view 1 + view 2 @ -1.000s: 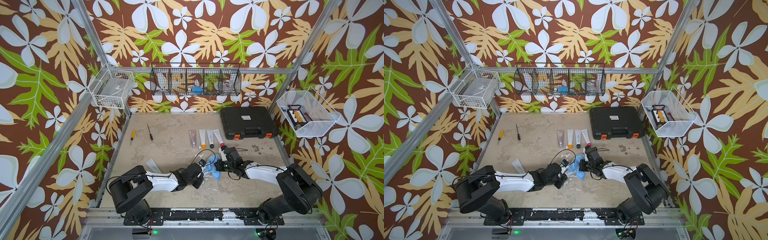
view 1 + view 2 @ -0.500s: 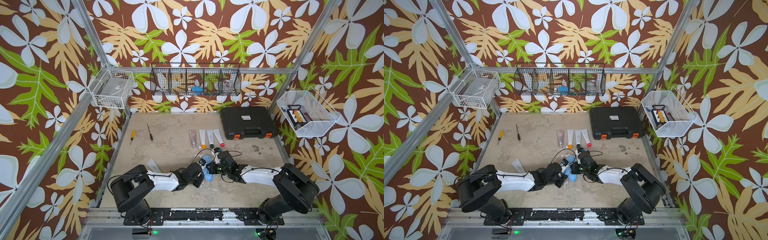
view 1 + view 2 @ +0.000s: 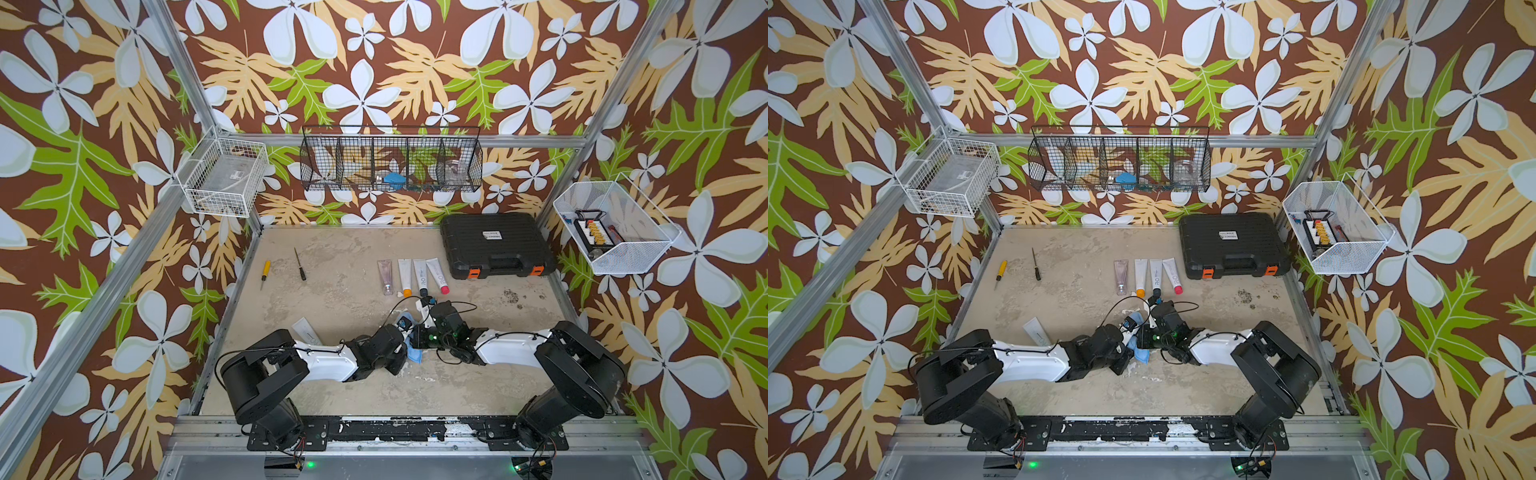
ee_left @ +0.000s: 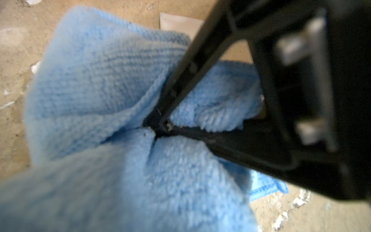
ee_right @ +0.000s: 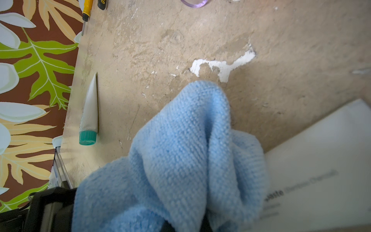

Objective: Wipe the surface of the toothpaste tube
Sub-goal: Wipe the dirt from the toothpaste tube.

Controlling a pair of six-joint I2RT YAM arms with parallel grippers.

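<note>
Left wrist | right gripper (image 4: 160,126) pinches fluffy blue terry cloth (image 4: 96,80) | left gripper clamps smooth white toothpaste tube (image 5: 321,160)

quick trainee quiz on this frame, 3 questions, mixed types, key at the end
1. How many tubes lie in the row beside the black case?
2. True or false: the left gripper is shut on the blue cloth.
3. What colour is the cap of the lone tube lying near the table edge by the left arm? A green, B red, C orange.

Key: 1. four; 2. false; 3. A
</note>
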